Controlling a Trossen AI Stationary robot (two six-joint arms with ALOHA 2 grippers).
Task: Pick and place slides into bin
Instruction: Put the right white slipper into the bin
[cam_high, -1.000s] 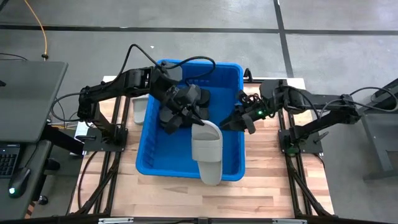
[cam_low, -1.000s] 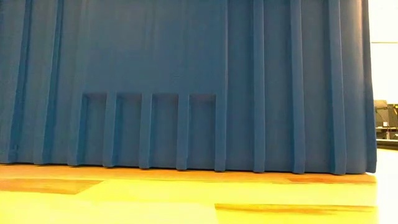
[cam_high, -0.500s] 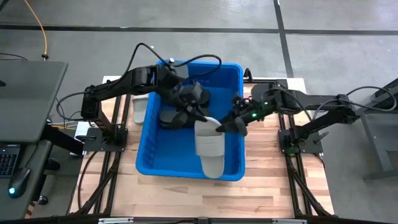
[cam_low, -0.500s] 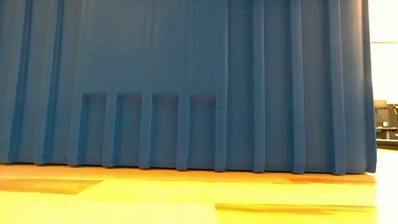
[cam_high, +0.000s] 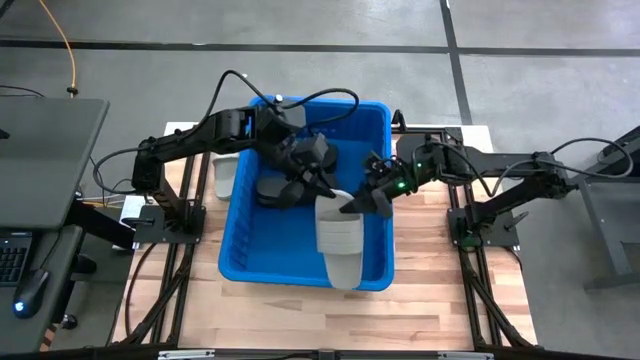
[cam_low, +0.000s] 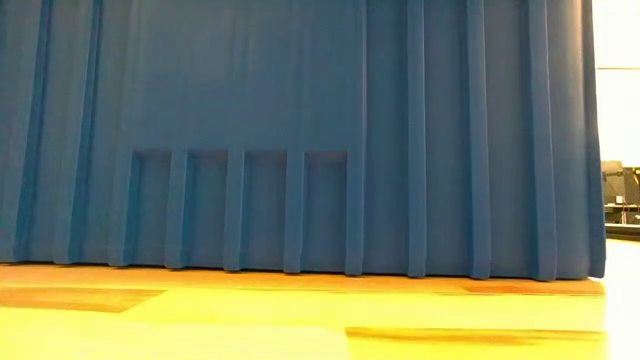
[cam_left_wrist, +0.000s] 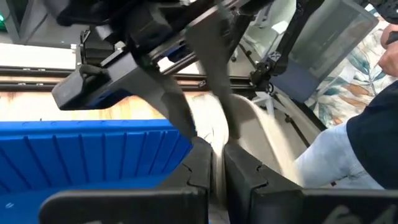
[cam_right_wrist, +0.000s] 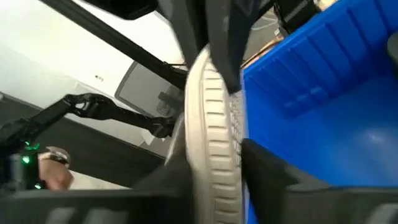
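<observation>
The blue bin (cam_high: 275, 245) stands mid-table, and its ribbed wall (cam_low: 300, 130) fills the low view. A pale grey slide (cam_high: 338, 240) hangs over the bin's right half. My left gripper (cam_high: 328, 192) reaches over the bin from the left and is shut on the slide's far end. My right gripper (cam_high: 358, 205) comes in from the right and is closing on the same end. A black slide (cam_high: 275, 188) lies inside the bin. Another pale slide (cam_high: 225, 175) lies on the table left of the bin. My left gripper pinches the thin far end of the pale slide (cam_left_wrist: 217, 158) between its two fingers, slanting down from the table's left. The slide hangs below it toward the near side, its lower end (cam_high: 345, 282) over the bin's near rim; whether it touches the rim cannot be told. My right gripper has the slide's ribbed sole edge (cam_right_wrist: 214, 118) between its two fingers, close to where the left gripper holds it. Its fingers (cam_right_wrist: 267, 168) come almost level from the table's right side and lie across the slide's edge.
Both arms cross above the bin's right half, and cables loop over its far rim (cam_high: 300, 100). The wooden tabletop (cam_high: 300, 315) lies bare in front of the bin. A person (cam_left_wrist: 367, 143) shows beyond the table in the left wrist view.
My right gripper has moved toward the table's left, up to the hanging slide, and its fingers are closing on the slide's edge. My left gripper has kept hold, and the slide has shifted slightly toward the far side.
</observation>
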